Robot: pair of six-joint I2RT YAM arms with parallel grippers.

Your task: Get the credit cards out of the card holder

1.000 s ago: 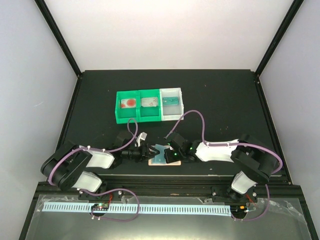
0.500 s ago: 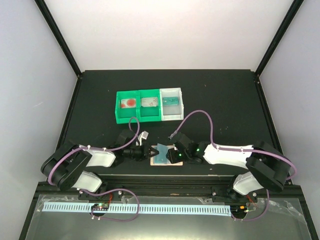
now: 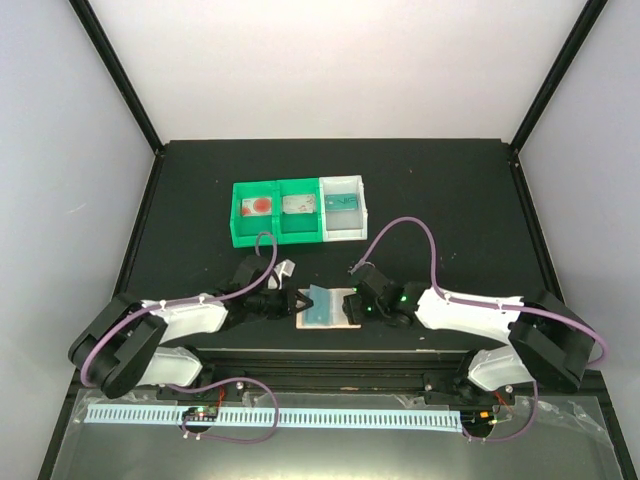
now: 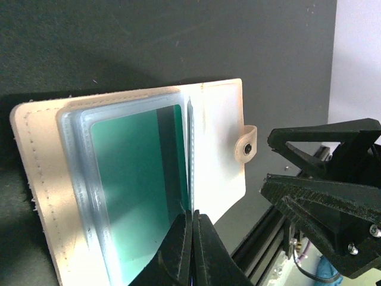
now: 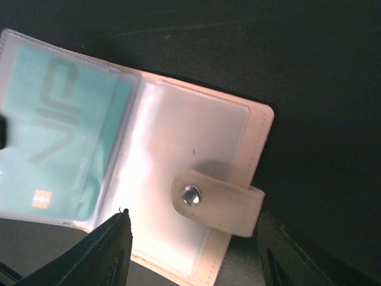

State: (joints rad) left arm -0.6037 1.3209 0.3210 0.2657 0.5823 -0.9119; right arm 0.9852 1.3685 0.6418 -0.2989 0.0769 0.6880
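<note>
The tan card holder [image 3: 343, 318] lies open near the table's front edge, its clear sleeves fanned out [image 4: 217, 137] [image 5: 196, 137]. A teal credit card [image 3: 320, 305] [image 4: 134, 179] [image 5: 59, 137] sits inside one sleeve. My left gripper [image 3: 301, 303] [image 4: 192, 217] is shut on the raised edge of that sleeve, right at the card's edge. My right gripper [image 3: 354, 306] [image 5: 199, 250] is open, one finger on each side of the holder's snap tab [image 5: 217, 199], touching nothing.
A green-and-white three-compartment bin tray [image 3: 240, 225] stands farther back, with a red item, a pale item and a teal card [image 3: 343, 203] in its compartments. The table's front rail runs just in front of the holder.
My left gripper has closed on the sleeve edge. My right gripper has let go and opened, drawing back a little to the right. The holder now lies flatter.
</note>
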